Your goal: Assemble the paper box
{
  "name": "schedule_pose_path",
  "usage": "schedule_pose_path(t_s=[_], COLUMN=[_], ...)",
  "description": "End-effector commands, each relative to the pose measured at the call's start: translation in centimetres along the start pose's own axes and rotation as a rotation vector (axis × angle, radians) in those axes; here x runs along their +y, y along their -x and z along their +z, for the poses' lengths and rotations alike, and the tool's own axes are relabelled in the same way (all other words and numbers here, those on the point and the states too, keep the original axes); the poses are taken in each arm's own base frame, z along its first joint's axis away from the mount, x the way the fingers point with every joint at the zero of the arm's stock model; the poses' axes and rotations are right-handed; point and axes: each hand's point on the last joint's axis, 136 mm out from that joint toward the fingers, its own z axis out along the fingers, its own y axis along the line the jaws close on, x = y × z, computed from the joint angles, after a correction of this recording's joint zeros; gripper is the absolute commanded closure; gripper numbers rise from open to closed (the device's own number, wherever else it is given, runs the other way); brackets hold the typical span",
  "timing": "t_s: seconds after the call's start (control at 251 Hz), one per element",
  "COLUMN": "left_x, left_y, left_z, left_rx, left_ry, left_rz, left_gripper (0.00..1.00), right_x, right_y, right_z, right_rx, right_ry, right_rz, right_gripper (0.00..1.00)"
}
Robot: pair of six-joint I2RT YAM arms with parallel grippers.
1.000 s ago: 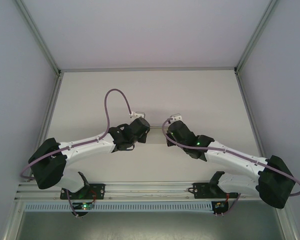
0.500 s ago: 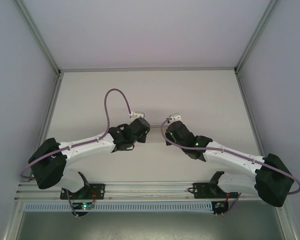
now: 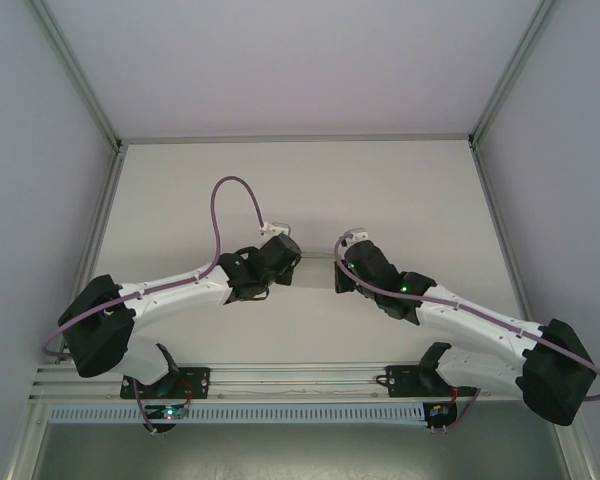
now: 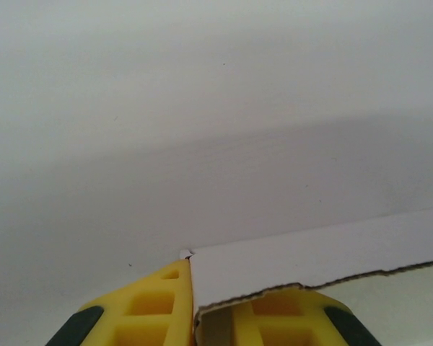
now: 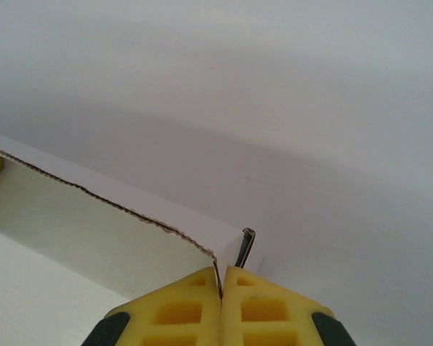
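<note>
The white paper box (image 3: 317,261) lies at the table's middle, a thin pale strip between the two arm heads. My left gripper (image 3: 293,260) holds its left end and my right gripper (image 3: 339,270) its right end. The left wrist view has the box wall (image 4: 325,252) upright with a torn-looking top edge, and my left gripper (image 4: 195,306) shut on its end, one yellow finger (image 4: 155,306) on each face. In the right wrist view my right gripper (image 5: 221,292) is shut on the box wall (image 5: 94,209) at its corner, beside a folded flap edge (image 5: 245,247).
The white table (image 3: 310,190) stretches behind the box to grey side walls and an aluminium frame. A purple cable (image 3: 223,200) loops above the left arm. The arm bases and a slotted rail (image 3: 300,412) run along the near edge.
The right arm has shifted a little to the right and toward the near edge, its grip kept. The left arm has hardly moved.
</note>
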Motion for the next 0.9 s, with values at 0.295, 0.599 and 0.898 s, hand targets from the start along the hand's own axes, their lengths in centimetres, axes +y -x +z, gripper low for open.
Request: schedule_pose_path(t_s=[0.295,0.599,0.898], left_x=[0.4,0.1,-0.1], left_y=[-3.9,-3.8,-4.0], left_z=[1.1,1.1,1.1], left_rx=[0.143,0.144,0.151], left_ry=[0.023,0.011,-0.002], left_rz=[0.106,0.102,0.098], left_gripper=[0.87,0.87,0.87], right_x=[4.3,3.3,0.2], right_y=[3.3,3.2,-1.6], right_z=[-3.3,-2.6,0.1], right_rx=[-0.061,-0.072,-0.029], right_ry=[0.313,0.285,0.157], right_rz=[0.204,0.276,0.298], right_gripper=[1.00,1.00,1.00])
